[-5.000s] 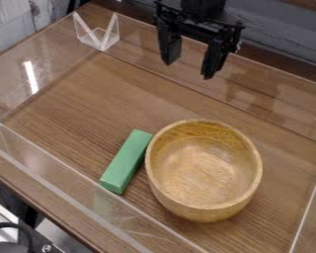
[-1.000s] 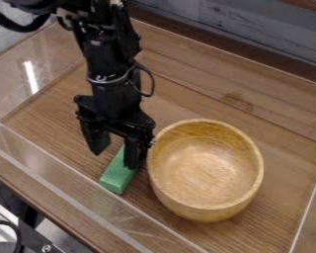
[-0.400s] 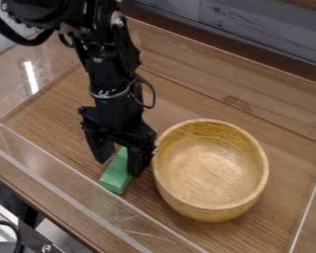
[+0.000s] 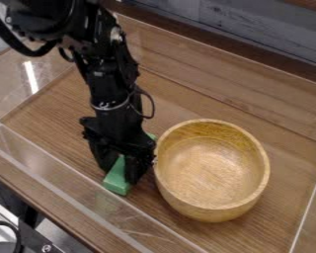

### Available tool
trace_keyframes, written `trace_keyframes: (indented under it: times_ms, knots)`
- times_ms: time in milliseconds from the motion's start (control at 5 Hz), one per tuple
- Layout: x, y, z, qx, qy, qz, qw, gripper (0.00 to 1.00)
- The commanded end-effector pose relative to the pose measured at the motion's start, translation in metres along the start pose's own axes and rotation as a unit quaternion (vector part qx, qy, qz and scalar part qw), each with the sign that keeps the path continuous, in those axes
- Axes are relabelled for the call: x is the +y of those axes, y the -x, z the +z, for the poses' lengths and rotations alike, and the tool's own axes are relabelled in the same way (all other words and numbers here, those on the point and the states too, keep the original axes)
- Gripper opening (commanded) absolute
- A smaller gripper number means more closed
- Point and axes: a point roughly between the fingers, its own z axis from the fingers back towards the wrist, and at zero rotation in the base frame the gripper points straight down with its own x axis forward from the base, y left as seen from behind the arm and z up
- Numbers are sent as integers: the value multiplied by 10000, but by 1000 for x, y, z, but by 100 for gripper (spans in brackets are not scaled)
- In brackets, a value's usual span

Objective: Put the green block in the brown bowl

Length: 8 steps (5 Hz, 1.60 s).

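The green block (image 4: 116,183) lies flat on the wooden table, just left of the brown bowl (image 4: 260,166). Its near end shows below the fingers, and a bit of its far end beside the gripper. My gripper (image 4: 121,175) points straight down over the block, one finger on each long side, and the jaws have closed in against it. The block still rests on the table surface. The bowl is wide, round and light wood with nothing inside, and its rim stands a short way right of my right finger.
A clear plastic wall (image 4: 48,203) runs along the table's front-left edge, and another (image 4: 306,222) stands at the right. My dark arm (image 4: 88,49) rises up to the left behind the gripper.
The gripper has sunk lower over the green block and its fingers have drawn in from wide open to hug the block's sides. Block and bowl have stayed in place.
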Motion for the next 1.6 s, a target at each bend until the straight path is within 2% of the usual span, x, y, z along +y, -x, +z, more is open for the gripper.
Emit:
trace_keyframes:
  times_ms: [0,1400]
  knots:
    - [4,-3,6,-123,-12,51,9999,0]
    - [10,12,27,344,13,79,9994,0]
